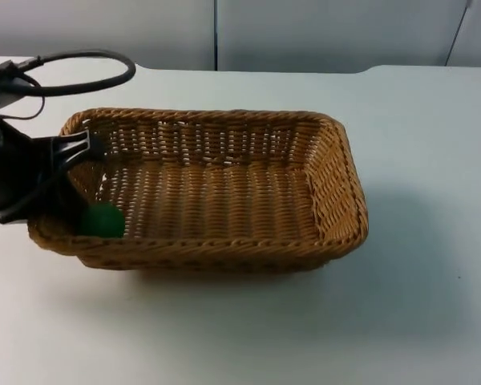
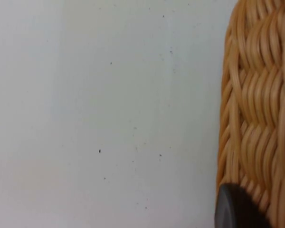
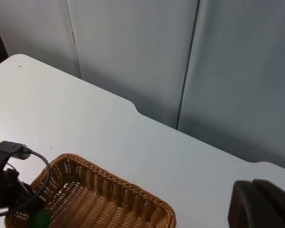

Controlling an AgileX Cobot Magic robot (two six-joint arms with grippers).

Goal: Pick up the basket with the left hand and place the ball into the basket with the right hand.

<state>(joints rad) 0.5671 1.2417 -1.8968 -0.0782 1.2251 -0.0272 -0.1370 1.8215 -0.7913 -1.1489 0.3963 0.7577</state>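
**One ball in the basket, left grip at the short wall**

One green ball [image 1: 102,219] lies inside the wicker basket [image 1: 224,188], in the corner nearest the left arm, touching or nearly touching the weave of the short wall. The left gripper [image 1: 78,152] sits at that same short wall, with its black fingers astride the rim; the jaws appear closed on the rim, one finger inside the basket and one outside. In the left wrist view, a black fingertip [image 2: 237,209] rests against the outer weave, with bare white table [image 2: 95,114] beside it. A shadow under the basket's front edge suggests it is lifted slightly or tilted, though this cannot be confirmed.

The right gripper [image 3: 263,204] is held high and well back from the basket, looking down on it from the near side; whether its jaws are open or closed cannot be told. This arm appears to be waiting.

Judgement: the placement looks complete. Risks from here: the grip is at one end only, so the long basket may sag or swing and roll the ball about. A thin rim hold could slip.
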